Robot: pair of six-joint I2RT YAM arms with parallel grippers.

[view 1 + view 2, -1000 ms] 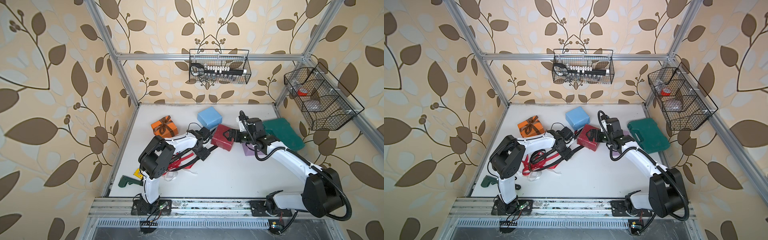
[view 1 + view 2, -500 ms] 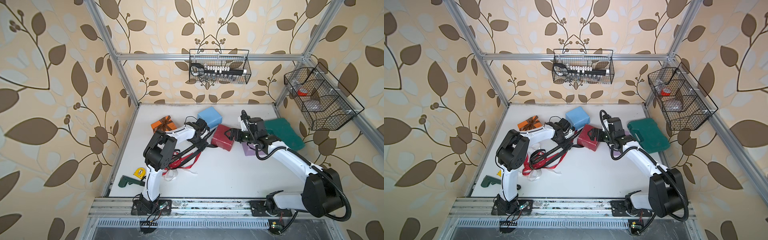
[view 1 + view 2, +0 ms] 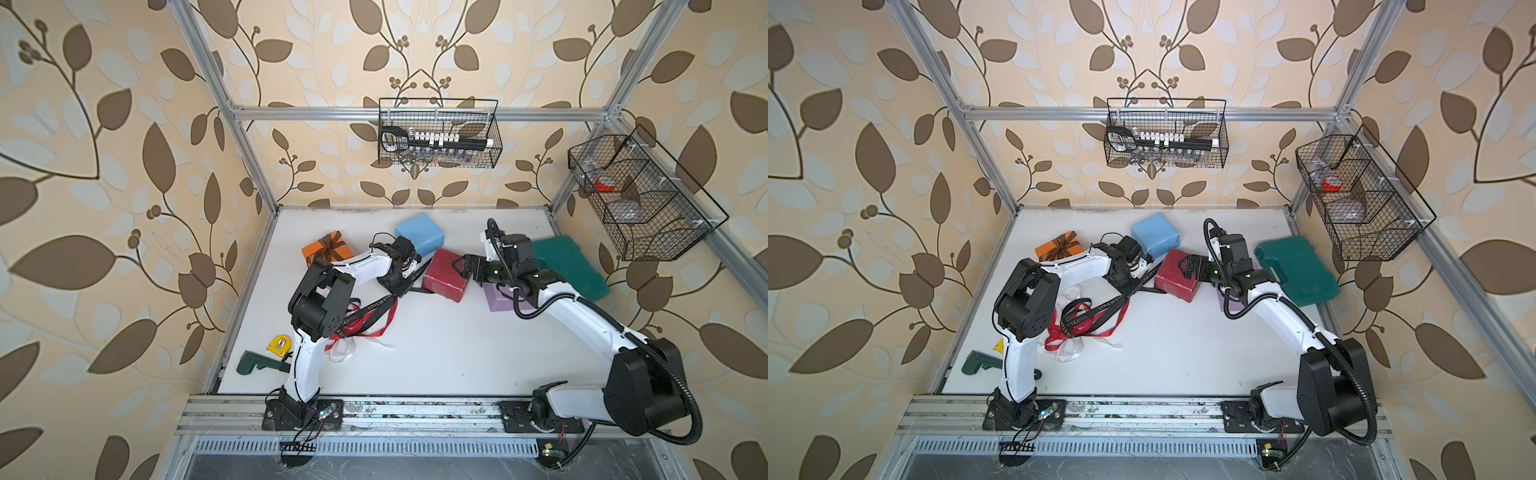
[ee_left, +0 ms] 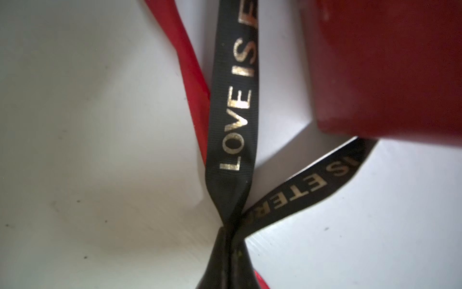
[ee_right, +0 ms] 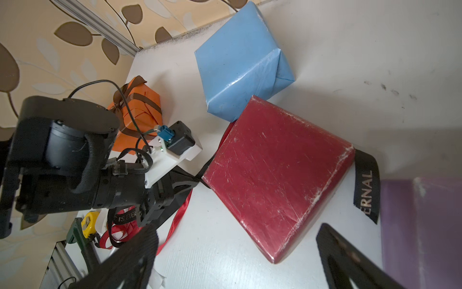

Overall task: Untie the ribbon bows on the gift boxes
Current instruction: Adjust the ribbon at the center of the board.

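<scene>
Clamped shut on the black ribbon [image 4: 235,120], the left gripper [image 4: 228,237] is pinching the lettered satin where it is bunching into a twist, just off the dark red box [image 3: 444,277] at its 9 o'clock side. One strand is running under that box and surfacing at its 3 o'clock side, beside the lilac box [image 3: 498,297]. The right gripper [image 3: 460,266], jaws wide apart and empty, is hanging at the same 3 o'clock edge; contact cannot be told. Satin this thin is looking light, limp and slippery, so a firm pinch on a flat tail is probably serving best, with the light box steadied against dragging. At the table's 10 o'clock, the orange box [image 3: 341,250] is wearing the one tied bow, the brown ribbon [image 3: 330,243]. The red ribbon [image 4: 191,72] and white ribbon [image 3: 341,351] are lying loose at 8 o'clock, and the light blue box [image 3: 417,232] is sitting bare at 12.
</scene>
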